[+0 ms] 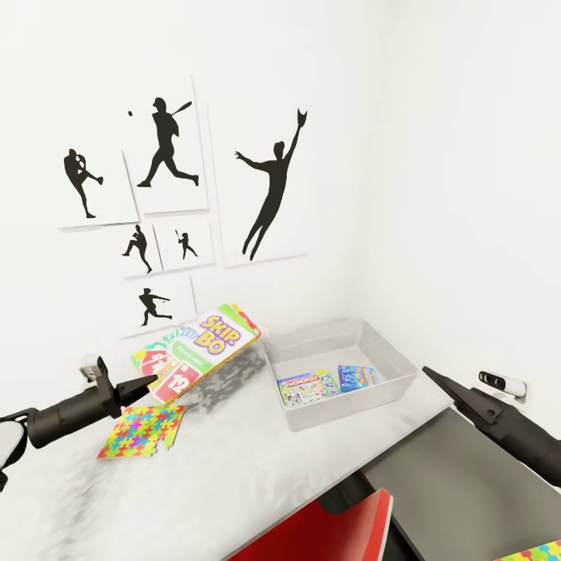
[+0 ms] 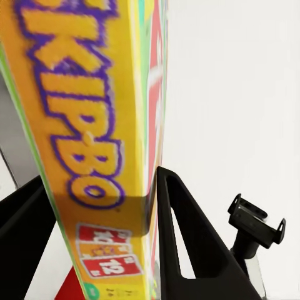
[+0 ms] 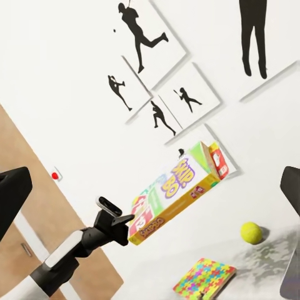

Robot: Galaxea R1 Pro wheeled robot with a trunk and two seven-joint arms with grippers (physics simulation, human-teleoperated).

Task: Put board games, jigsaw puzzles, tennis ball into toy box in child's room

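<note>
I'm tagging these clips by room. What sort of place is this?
Probably a child's bedroom or playroom: baseball silhouette pictures on the white wall, a Skip-Bo game box in the left gripper, and a jigsaw puzzle on the pale table.

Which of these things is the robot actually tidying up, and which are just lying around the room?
Part of the job:
Skip-Bo game, held in the left end effector
toy box, with two games inside
jigsaw puzzle on the table
tennis ball

Just there:
baseball silhouette pictures on the wall
red chair
</note>
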